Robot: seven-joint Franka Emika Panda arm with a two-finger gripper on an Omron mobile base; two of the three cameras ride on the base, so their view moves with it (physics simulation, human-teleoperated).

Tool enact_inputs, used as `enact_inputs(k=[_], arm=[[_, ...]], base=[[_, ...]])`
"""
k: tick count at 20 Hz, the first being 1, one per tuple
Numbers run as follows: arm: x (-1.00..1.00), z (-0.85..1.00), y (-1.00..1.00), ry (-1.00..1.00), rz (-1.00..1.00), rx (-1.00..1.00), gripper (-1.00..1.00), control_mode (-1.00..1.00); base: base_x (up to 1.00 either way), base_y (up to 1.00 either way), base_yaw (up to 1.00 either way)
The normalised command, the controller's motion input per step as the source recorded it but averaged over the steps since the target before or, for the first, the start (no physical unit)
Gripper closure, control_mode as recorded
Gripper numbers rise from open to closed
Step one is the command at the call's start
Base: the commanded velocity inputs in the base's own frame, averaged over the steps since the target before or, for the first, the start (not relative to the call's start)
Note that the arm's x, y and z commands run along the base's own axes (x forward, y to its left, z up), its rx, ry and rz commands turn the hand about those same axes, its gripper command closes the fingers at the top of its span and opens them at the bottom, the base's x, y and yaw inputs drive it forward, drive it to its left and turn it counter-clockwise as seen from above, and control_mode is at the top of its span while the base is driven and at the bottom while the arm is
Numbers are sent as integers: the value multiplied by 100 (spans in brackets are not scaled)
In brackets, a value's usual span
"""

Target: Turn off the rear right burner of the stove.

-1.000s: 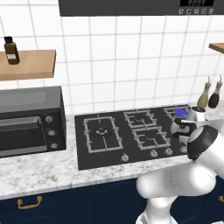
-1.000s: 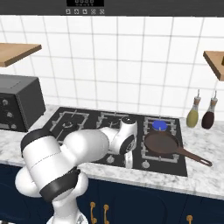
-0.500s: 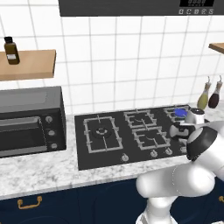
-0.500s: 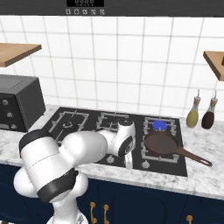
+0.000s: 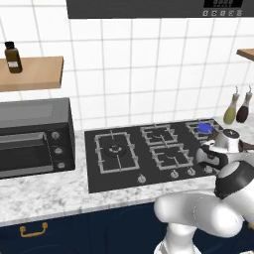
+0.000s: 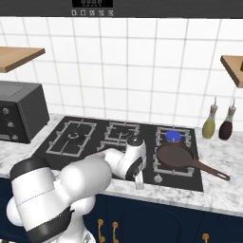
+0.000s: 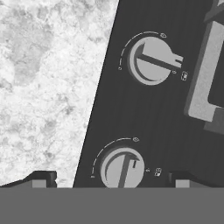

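Blue flame shows on the rear right burner [image 6: 172, 136] at the back right of the stove [image 5: 124, 171], behind the pan [image 6: 174, 155], so it is not off yet. In the last second my claw [image 7: 112, 177] has eased closer over the front knob row on the stove's edge. Its tips stand wide apart, holding nothing, straddling the near knob [image 7: 122, 168]; I judge a grip and twist comes next.
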Motion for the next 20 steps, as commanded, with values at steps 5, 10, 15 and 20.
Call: enact_inputs(k=[5,10,15,20], arm=[[12,-1,1,1,0,0,-100,-100],[1,-8,0,0,0,0,-100,-100],[30,-2,-6,1,0,0,-100,-100],[20,0,-4,4,0,1,-100,-100]], base=[[0,0,0],[0,0,0],[0,0,0],[0,0,0]])
